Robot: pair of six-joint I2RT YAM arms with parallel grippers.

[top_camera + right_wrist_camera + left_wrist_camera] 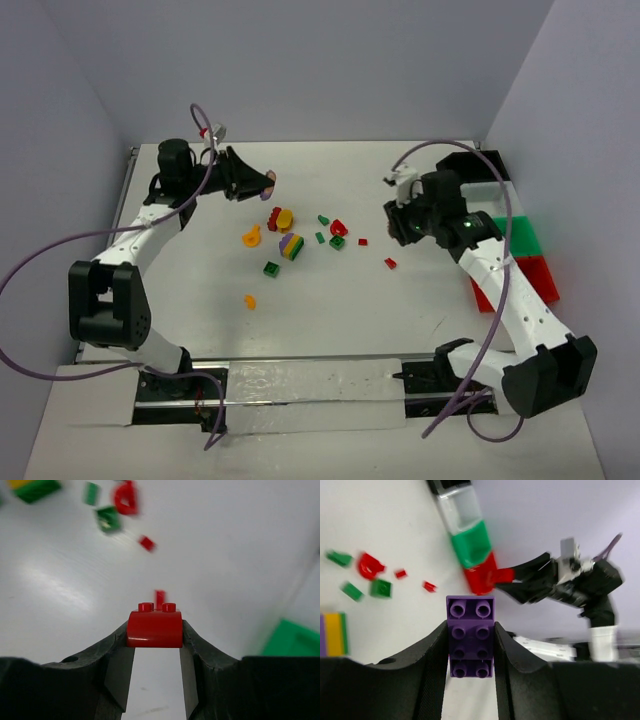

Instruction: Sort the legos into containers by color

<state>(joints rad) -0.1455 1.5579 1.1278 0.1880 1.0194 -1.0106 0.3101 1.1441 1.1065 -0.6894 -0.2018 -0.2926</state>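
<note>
Purple brick (470, 636) L hand (470, 628), red brick (154, 628) R hand (155, 630), wrist cams only

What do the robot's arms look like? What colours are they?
Both the left arm and the right arm are skinny white tubes joined by chunky black joints. The left gripper and the right gripper are black, each with two curved black fingers. A long purple cable loops off each arm.
</note>
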